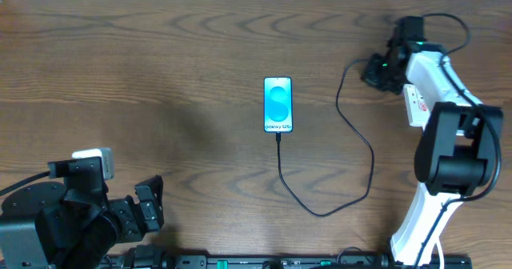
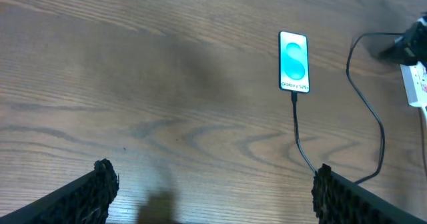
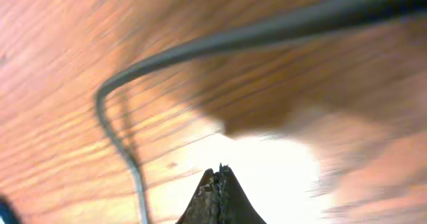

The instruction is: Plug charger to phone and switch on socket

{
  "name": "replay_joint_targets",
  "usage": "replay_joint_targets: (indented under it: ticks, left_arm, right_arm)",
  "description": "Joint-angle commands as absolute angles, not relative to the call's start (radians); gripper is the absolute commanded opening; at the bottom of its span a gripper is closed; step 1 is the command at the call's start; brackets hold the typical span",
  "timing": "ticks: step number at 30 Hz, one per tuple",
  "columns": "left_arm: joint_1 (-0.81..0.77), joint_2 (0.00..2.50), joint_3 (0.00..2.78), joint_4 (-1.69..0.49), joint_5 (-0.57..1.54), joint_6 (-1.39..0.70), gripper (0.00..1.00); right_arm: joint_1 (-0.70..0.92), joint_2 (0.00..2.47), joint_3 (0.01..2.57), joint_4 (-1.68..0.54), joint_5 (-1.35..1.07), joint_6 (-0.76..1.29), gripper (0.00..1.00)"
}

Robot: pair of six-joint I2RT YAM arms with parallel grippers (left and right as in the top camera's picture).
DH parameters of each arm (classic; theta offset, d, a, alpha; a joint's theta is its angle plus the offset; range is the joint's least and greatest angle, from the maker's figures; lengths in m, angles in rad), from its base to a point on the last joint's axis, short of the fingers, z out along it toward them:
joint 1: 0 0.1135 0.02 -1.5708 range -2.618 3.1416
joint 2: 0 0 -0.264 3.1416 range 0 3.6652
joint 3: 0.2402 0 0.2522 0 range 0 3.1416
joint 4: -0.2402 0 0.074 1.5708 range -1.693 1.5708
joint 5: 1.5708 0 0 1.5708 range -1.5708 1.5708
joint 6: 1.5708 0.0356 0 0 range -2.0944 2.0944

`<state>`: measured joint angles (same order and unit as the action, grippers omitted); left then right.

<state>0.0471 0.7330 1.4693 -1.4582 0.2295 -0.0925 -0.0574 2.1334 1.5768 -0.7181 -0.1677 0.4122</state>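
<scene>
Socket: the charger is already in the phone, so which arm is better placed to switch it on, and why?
Right. The right fingers, shut, hang close to the socket; the left fingers, open, sit at the opposite corner, with the phone and charger between.

Table showed dark grained wood, low sheen; phone screen glossy; charger cable matt black; socket smooth white plastic; left gripper pads rough black.

count | phone: 1 | charger: 1 | socket: 1 | table: 1
</scene>
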Motion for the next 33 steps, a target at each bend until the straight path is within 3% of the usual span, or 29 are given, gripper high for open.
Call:
replay_joint_targets:
  ticks: [1, 7, 17, 19, 20, 21, 23, 25, 33]
  left_arm:
    - [0.051, 0.73, 1.478, -1.458, 0.219, -0.083, 0.95]
    - [0.051, 0.73, 1.478, -1.458, 0.219, -0.083, 0.94]
    - [0.051, 0.73, 1.478, -1.458, 0.219, -0.083, 0.94]
    - [0.051, 0.73, 1.478, -1.458, 0.219, -0.083, 0.94]
    - [0.051, 0.73, 1.478, -1.458, 0.219, -0.083, 0.94]
    - [0.051, 0.73, 1.478, -1.458, 0.219, -0.083, 0.94]
    - [0.051, 0.73, 1.478, -1.458, 0.219, -0.083, 0.94]
    - [0.051, 0.73, 1.478, -1.458, 0.219, -0.083, 0.94]
    - [0.051, 0.73, 1.478, -1.458, 0.219, -0.083, 0.94]
  right_arm:
    - [-0.059, 2.15, 1.57, -0.742, -0.158, 0.411, 0.01]
    - [-0.076, 2.063, 1.57, -0.822, 0.054, 0.458, 0.01]
    - [-0.144, 1.717, 1.57, -0.968, 0.078, 0.563, 0.01]
    - [-0.144, 1.662, 1.57, -0.963, 0.133, 0.564, 0.24]
    - [-0.144, 1.635, 1.57, -0.944, 0.119, 0.564, 0.51]
    - [-0.144, 1.627, 1.57, -0.925, 0.102, 0.564, 0.38]
    - [-0.147, 1.63, 1.57, -0.932, 0.099, 0.626, 0.01]
    - [-0.169, 1.657, 1.57, -1.0, 0.098, 0.895, 0.01]
    - [-0.244, 1.781, 1.57, -1.007, 0.045, 1.078, 0.01]
